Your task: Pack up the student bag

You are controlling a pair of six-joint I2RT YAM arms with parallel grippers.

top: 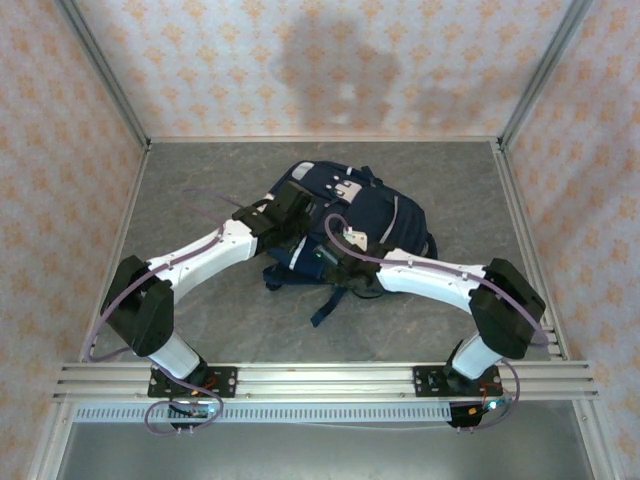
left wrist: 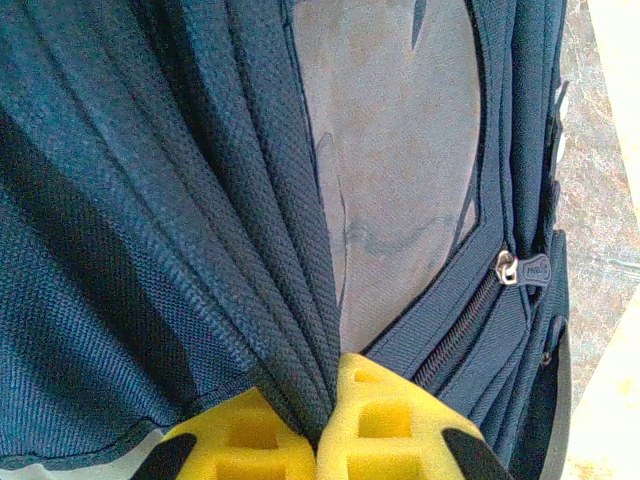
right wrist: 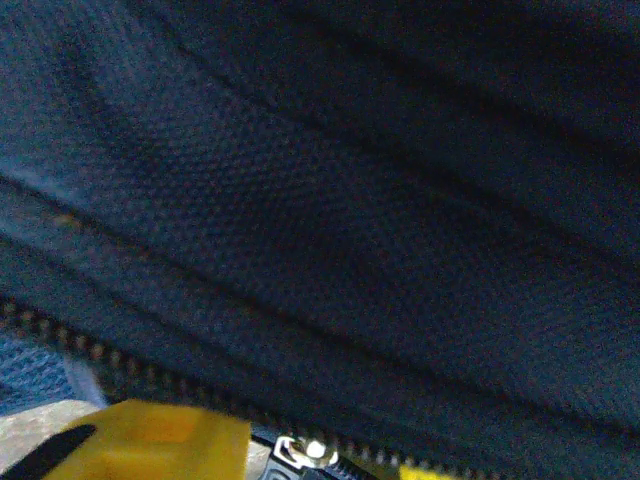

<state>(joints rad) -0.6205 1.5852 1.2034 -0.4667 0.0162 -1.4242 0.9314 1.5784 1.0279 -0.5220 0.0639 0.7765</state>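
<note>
left wrist view: my left gripper (left wrist: 322, 430) is pinching a gathered fold of the student bag (left wrist: 150, 250). its yellow fingers (left wrist: 240, 445) are pressing together on the navy fabric, which is fanning up from them toward 11 o'clock. a zipper pull (left wrist: 510, 268) is sitting at 2 o'clock from the pinch, and the grey lining (left wrist: 400, 150) is showing at 12 o'clock between the bag's edges. in the right wrist view my right gripper (right wrist: 300, 462) is lying close against the dark weave, with a zipper slider (right wrist: 305, 452) between its fingers; i cannot tell whether they are closing on it. from the top external view the bag is lying mid-table, with my left gripper at its 9 o'clock edge and my right at its 7 o'clock.
</note>
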